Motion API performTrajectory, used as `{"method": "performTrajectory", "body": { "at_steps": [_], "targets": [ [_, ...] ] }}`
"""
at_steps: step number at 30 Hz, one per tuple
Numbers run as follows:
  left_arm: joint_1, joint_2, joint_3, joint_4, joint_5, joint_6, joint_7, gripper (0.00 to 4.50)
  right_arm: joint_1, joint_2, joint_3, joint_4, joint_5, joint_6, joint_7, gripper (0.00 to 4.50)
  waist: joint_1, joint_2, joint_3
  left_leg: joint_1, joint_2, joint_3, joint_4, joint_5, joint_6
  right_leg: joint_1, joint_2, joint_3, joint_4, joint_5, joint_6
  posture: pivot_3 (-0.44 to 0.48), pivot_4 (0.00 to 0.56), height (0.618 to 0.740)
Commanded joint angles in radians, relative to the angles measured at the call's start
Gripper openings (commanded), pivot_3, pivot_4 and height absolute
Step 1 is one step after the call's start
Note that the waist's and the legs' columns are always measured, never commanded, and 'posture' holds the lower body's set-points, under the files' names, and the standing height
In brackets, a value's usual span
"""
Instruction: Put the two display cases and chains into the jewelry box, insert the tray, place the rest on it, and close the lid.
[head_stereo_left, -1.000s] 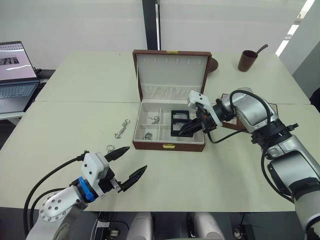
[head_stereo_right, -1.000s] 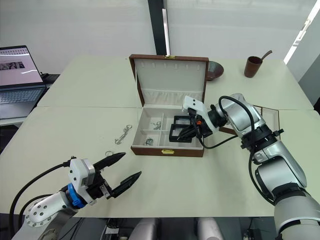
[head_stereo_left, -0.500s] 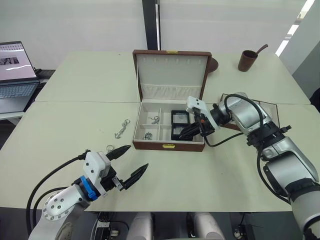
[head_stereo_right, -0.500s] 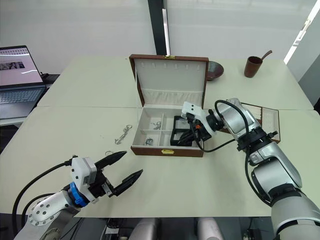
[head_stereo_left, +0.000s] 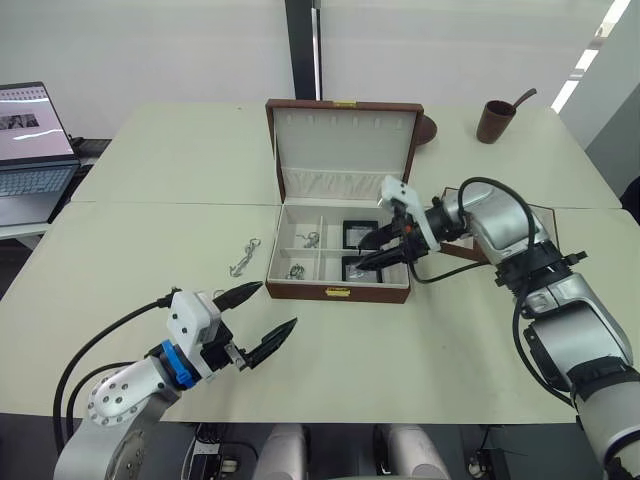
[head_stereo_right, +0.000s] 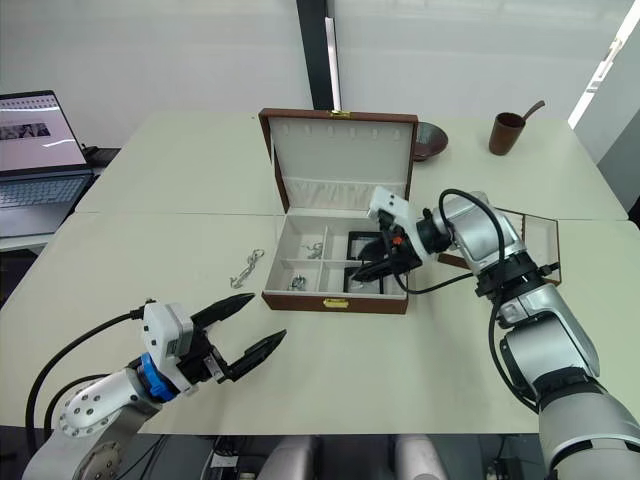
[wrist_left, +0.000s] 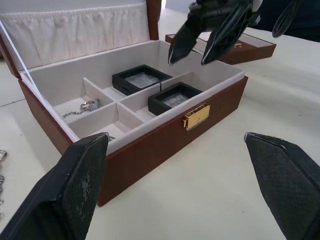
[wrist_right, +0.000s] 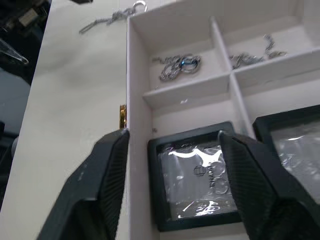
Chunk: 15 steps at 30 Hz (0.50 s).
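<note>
Both cases (wrist_left: 176, 97) sit in the box (head_stereo_left: 338, 262); right tool (head_stereo_left: 385, 247) spread and empty above them, left tool (head_stereo_left: 258, 313) released. Risk: chain (head_stereo_left: 244, 257) on counter (head_stereo_left: 150, 240) is thin, pinch may slip.

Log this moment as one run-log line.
right claw: open above jewelry box | two display cases: in box | left claw: open, empty | chains: two in box, rest on table | tray: out

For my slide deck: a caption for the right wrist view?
Open right gripper above a display case lying in the jewelry box.
</note>
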Motion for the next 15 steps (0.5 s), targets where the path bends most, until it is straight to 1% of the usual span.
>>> {"method": "performTrajectory", "body": {
  "at_steps": [1, 2, 5, 7, 9, 11, 15],
  "targets": [
    [-0.055, 0.054, 0.098, 0.043, -0.074, 0.043, -0.029, 4.50, 0.079, -0.063, -0.170, -0.125, 0.089, -0.059, -0.021, 4.38, 0.004, 0.000, 0.000, -0.001, 0.000, 0.000, 0.000, 0.000, 0.000, 0.000, 0.000, -0.001, -0.001, 0.000, 0.000, 0.000, 0.150, 0.740],
    [-0.067, 0.072, 0.120, 0.066, -0.085, 0.053, -0.042, 4.50, 0.125, -0.084, -0.206, -0.157, 0.100, -0.081, -0.033, 4.44, 0.004, 0.000, 0.000, -0.002, 0.000, 0.000, 0.000, 0.000, 0.000, 0.000, 0.000, -0.002, -0.001, 0.000, 0.000, 0.000, 0.150, 0.740],
    [-0.076, 0.117, 0.167, 0.118, -0.096, 0.064, -0.084, 4.50, 0.246, -0.137, -0.275, -0.214, 0.111, -0.144, -0.056, 4.44, 0.005, -0.001, 0.000, -0.002, 0.000, 0.000, 0.000, 0.000, 0.000, 0.000, -0.001, -0.001, -0.002, 0.000, 0.000, 0.000, 0.150, 0.740],
    [-0.084, 0.143, 0.219, 0.176, -0.105, 0.065, -0.102, 4.50, 0.336, -0.158, -0.359, -0.249, 0.146, -0.170, -0.093, 4.44, 0.002, 0.000, 0.000, -0.002, 0.000, 0.001, 0.000, 0.000, 0.000, -0.001, -0.001, 0.001, -0.002, 0.000, 0.000, 0.000, 0.150, 0.740],
    [-0.097, 0.167, 0.276, 0.253, -0.106, 0.060, -0.116, 4.50, 0.429, -0.210, -0.416, -0.260, 0.134, -0.190, -0.130, 4.44, 0.000, 0.000, 0.000, -0.002, 0.000, 0.002, 0.000, 0.000, 0.000, -0.001, -0.001, 0.001, -0.002, 0.000, 0.000, 0.000, 0.150, 0.740],
    [-0.104, 0.181, 0.318, 0.328, -0.094, 0.042, -0.127, 4.50, 0.504, -0.267, -0.459, -0.214, 0.115, -0.212, -0.155, 4.44, -0.002, 0.000, 0.000, -0.001, 0.000, 0.003, 0.000, 0.000, 0.000, -0.001, 0.000, 0.000, -0.001, 0.000, 0.000, 0.000, 0.150, 0.740],
    [-0.089, 0.191, 0.370, 0.418, -0.068, 0.009, -0.144, 4.50, 0.640, -0.323, -0.533, -0.166, 0.110, -0.290, -0.186, 4.44, -0.003, 0.000, 0.000, 0.001, 0.000, 0.006, 0.000, 0.000, 0.000, 0.000, 0.000, 0.002, 0.000, 0.000, 0.000, 0.000, 0.150, 0.740]
  ]
}}
